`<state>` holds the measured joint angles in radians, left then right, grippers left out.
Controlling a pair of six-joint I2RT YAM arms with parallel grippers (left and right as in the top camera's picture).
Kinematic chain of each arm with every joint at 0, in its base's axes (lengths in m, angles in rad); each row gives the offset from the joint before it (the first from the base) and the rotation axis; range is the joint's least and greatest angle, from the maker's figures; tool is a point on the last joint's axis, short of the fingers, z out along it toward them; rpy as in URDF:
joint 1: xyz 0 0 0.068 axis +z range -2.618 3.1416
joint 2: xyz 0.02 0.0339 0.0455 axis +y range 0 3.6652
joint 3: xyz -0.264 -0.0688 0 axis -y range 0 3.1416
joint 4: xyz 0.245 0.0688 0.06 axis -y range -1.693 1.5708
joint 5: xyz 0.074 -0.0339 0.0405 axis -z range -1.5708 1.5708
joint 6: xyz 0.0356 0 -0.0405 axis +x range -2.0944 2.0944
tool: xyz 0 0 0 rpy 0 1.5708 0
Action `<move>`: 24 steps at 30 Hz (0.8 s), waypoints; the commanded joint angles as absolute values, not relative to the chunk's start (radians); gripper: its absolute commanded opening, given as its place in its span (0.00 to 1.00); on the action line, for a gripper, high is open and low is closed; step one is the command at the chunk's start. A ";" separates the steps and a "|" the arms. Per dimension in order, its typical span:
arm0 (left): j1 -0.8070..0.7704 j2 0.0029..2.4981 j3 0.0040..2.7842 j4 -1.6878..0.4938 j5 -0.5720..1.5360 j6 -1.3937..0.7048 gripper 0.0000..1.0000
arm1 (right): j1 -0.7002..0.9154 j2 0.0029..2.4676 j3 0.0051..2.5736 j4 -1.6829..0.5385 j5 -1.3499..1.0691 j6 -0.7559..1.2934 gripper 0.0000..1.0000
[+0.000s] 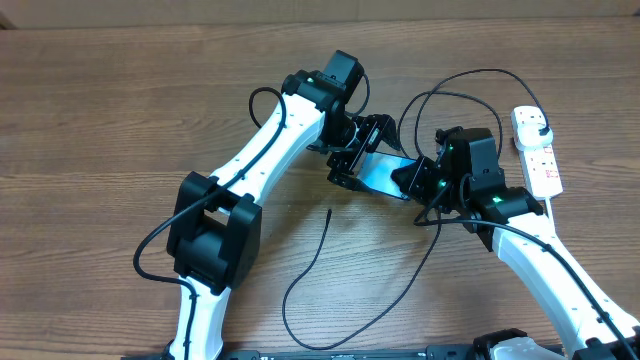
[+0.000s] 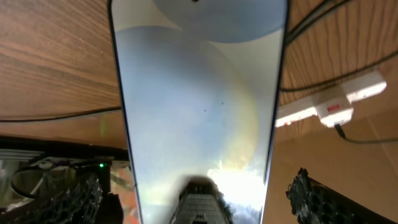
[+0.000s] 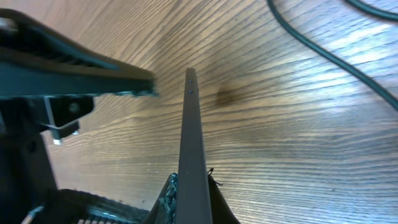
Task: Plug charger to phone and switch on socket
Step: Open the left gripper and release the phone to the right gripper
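Note:
The phone (image 1: 384, 172), its screen cyan-blue, is held off the table at the centre. My right gripper (image 1: 413, 181) is shut on its right end; the right wrist view shows the phone (image 3: 190, 137) edge-on, clamped between the fingers (image 3: 169, 194). My left gripper (image 1: 352, 160) is at the phone's left end, open. In the left wrist view its fingers (image 2: 314, 199) stand clear of both long edges of the phone (image 2: 199, 106). The charger is a thin black cable whose free tip (image 1: 330, 213) lies on the table, and its black plug (image 1: 538, 127) sits in the white socket (image 1: 540, 160).
The charger cable (image 1: 470, 75) loops behind the grippers and sweeps along the front of the table (image 1: 340, 346). The socket (image 2: 333, 99) lies beyond the phone in the left wrist view. Bare wooden table (image 1: 100, 110) spreads to the left.

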<state>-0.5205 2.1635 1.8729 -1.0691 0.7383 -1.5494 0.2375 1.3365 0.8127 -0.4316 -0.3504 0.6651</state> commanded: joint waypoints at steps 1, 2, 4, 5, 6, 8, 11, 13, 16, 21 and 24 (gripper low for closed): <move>-0.490 2.163 1.901 -1.072 0.776 -1.441 0.99 | 0.240 1.336 0.831 -0.415 -0.322 0.655 0.04; -0.484 2.163 1.901 -1.073 0.775 -1.429 0.99 | 0.239 1.336 0.831 -0.413 -0.322 0.655 0.04; -0.472 2.162 1.901 -1.076 0.775 -1.396 0.99 | 0.229 1.336 0.831 -0.410 -0.323 0.659 0.04; -0.466 2.161 1.901 -1.077 0.775 -1.380 0.99 | 0.220 1.336 0.831 -0.410 -0.324 0.667 0.04; -0.463 2.160 1.901 -1.077 0.775 -1.366 0.99 | 0.210 1.336 0.831 -0.411 -0.327 0.678 0.04; -0.450 2.154 1.901 -1.076 0.774 -1.340 0.99 | 0.184 1.336 0.831 -0.414 -0.356 0.686 0.04; -0.430 2.133 1.901 -1.077 0.736 -1.295 0.99 | 0.141 1.336 0.831 -0.414 -0.421 0.726 0.04; -0.418 2.107 1.901 -1.095 0.691 -1.267 0.99 | 0.114 1.336 0.831 -0.413 -0.458 0.768 0.04; -0.406 2.048 1.901 -1.133 0.582 -1.254 0.99 | 0.083 1.336 0.831 -0.393 -0.524 0.857 0.04; -0.404 1.935 1.901 -1.153 0.387 -1.273 0.99 | 0.074 1.336 0.831 -0.353 -0.564 1.095 0.04; -0.405 1.885 1.901 -1.151 0.336 -1.305 0.99 | 0.077 1.336 0.831 -0.339 -0.582 1.236 0.04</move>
<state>-0.4042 1.9553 1.8778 -1.1484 0.4568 -1.2987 0.0784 1.3384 0.8127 -0.3599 -0.5224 1.0367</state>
